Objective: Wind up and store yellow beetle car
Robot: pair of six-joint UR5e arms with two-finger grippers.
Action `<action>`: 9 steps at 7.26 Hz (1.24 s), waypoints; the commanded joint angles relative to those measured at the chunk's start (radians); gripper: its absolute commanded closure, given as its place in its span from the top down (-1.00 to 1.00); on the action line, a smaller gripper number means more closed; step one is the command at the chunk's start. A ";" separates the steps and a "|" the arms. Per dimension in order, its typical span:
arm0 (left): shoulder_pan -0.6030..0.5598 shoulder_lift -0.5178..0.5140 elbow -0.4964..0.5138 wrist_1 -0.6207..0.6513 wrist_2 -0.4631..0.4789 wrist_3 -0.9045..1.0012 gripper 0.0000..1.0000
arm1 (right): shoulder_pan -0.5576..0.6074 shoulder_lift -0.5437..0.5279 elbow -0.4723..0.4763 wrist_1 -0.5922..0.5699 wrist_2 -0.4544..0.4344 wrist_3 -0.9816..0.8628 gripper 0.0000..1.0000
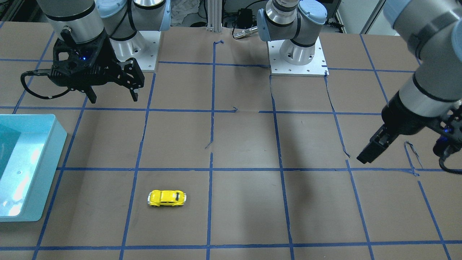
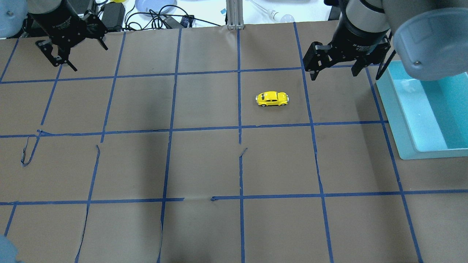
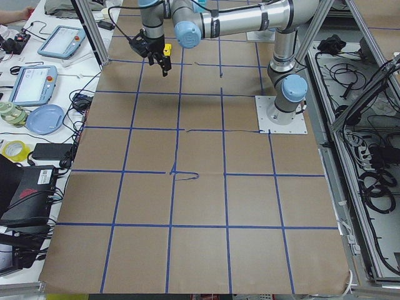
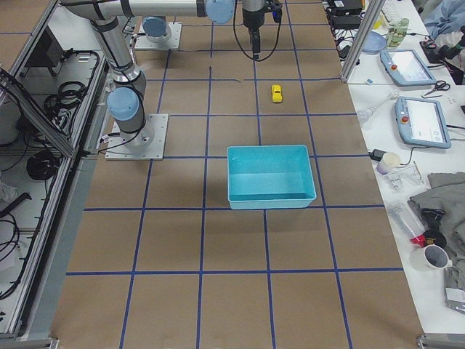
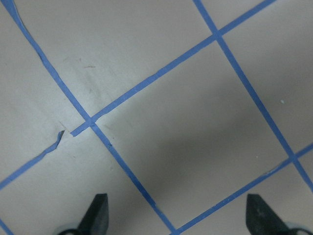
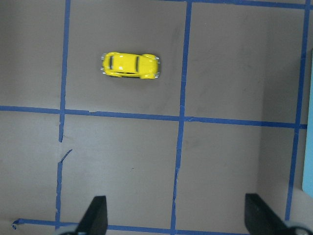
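The yellow beetle car (image 2: 272,98) stands on its wheels on the brown paper, alone in a taped square. It also shows in the front view (image 1: 166,198), the right side view (image 4: 276,93) and the right wrist view (image 6: 130,65). My right gripper (image 2: 333,75) hangs open and empty above the table, between the car and the teal bin (image 2: 395,120). Its fingers stand wide apart in the wrist view (image 6: 176,215). My left gripper (image 2: 90,59) is open and empty at the far left, well away from the car. Its wrist view (image 5: 178,215) shows only paper and tape.
The teal bin (image 1: 50,159) is open-topped and empty, at the table's right end (image 4: 269,149). Blue tape lines grid the paper, with some torn strips. The two arm bases (image 1: 296,54) stand at the robot's side. Cables and dishes (image 2: 153,5) lie past the far edge.
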 commanded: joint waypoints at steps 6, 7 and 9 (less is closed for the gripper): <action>-0.157 0.081 -0.042 -0.100 0.028 0.448 1.00 | -0.003 0.101 -0.015 -0.009 -0.099 -0.028 1.00; -0.141 0.087 -0.045 -0.083 0.030 0.516 1.00 | -0.002 0.126 -0.016 -0.094 -0.124 -0.117 1.00; -0.135 0.110 -0.053 -0.086 0.015 0.521 1.00 | -0.008 0.185 0.007 -0.121 -0.152 -0.322 1.00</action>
